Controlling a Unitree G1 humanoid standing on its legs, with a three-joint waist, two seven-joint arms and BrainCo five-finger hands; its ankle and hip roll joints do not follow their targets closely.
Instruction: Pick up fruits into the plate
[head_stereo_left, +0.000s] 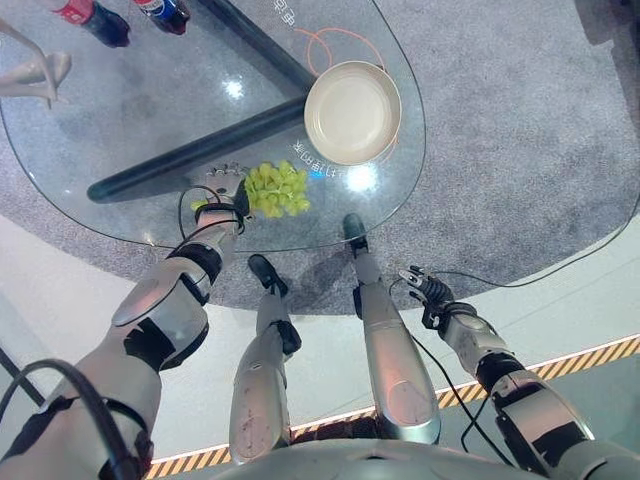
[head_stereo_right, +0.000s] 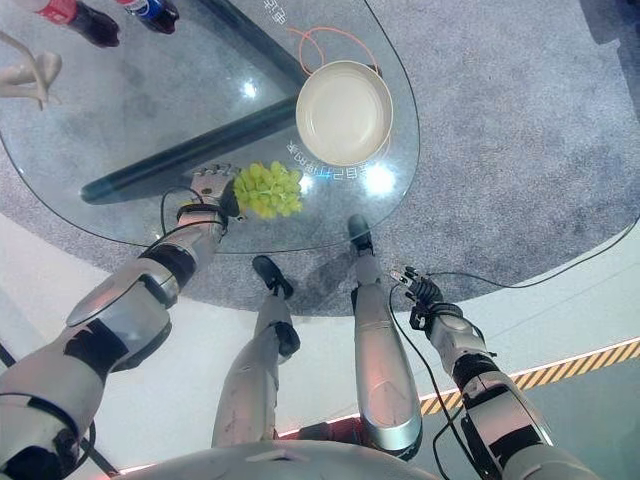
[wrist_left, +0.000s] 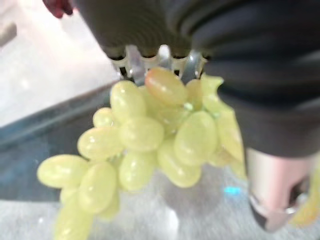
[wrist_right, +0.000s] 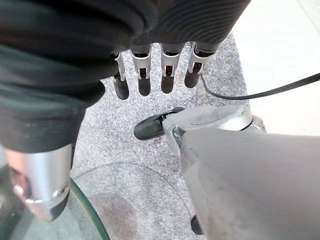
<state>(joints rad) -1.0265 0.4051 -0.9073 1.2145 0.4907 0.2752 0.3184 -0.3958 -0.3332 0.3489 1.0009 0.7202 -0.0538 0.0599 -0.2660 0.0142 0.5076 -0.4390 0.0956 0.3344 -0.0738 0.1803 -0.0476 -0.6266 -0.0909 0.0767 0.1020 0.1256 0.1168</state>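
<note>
A bunch of green grapes (head_stereo_left: 277, 189) (wrist_left: 145, 145) is at the near edge of the glass table (head_stereo_left: 120, 110). My left hand (head_stereo_left: 224, 196) is at the bunch's left side. In the left wrist view the grapes show between the fingers (wrist_left: 162, 57) and the thumb (wrist_left: 272, 200). An empty cream plate (head_stereo_left: 352, 112) stands on the glass just beyond and right of the grapes. My right hand (head_stereo_left: 430, 290) hangs low beside the table's near right edge. Its fingers (wrist_right: 144, 75) are straight and hold nothing.
Two drink bottles (head_stereo_left: 100, 20) (head_stereo_left: 165, 12) stand at the table's far left. A pale object (head_stereo_left: 35, 72) sits near the left edge. Dark table legs (head_stereo_left: 200, 145) show through the glass. Grey carpet (head_stereo_left: 520, 130) surrounds the table.
</note>
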